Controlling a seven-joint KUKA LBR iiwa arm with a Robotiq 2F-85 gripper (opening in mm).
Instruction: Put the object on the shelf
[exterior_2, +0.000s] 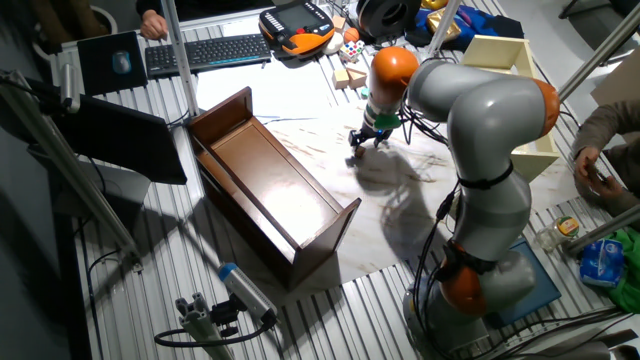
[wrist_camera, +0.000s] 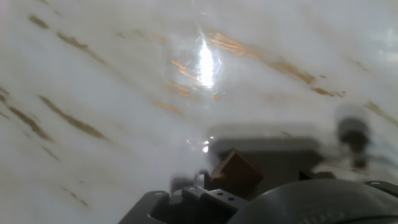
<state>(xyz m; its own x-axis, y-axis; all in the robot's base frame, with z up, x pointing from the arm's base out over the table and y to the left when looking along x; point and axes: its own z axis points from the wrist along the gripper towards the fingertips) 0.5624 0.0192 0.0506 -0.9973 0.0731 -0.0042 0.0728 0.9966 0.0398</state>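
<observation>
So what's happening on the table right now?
The arm's gripper is low over the marbled table, to the right of the dark shelf. The hand view shows the small brown cube right by the gripper, over the table surface. It is not gripped. It is not on the shelf yet.

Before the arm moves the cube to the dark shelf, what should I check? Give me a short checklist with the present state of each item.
1. Cube near the gripper: ok, it sits close by the hand in the hand view.
2. Cube firmly held: not ok, the gripper is open.
3. Gripper low over the marbled surface: ok.
4. Shelf inside free: ok, nothing lies in it.
5. Path to the shelf: ok, only bare surface between them.
6. Cube upright: not ok, it looks tilted.
</observation>
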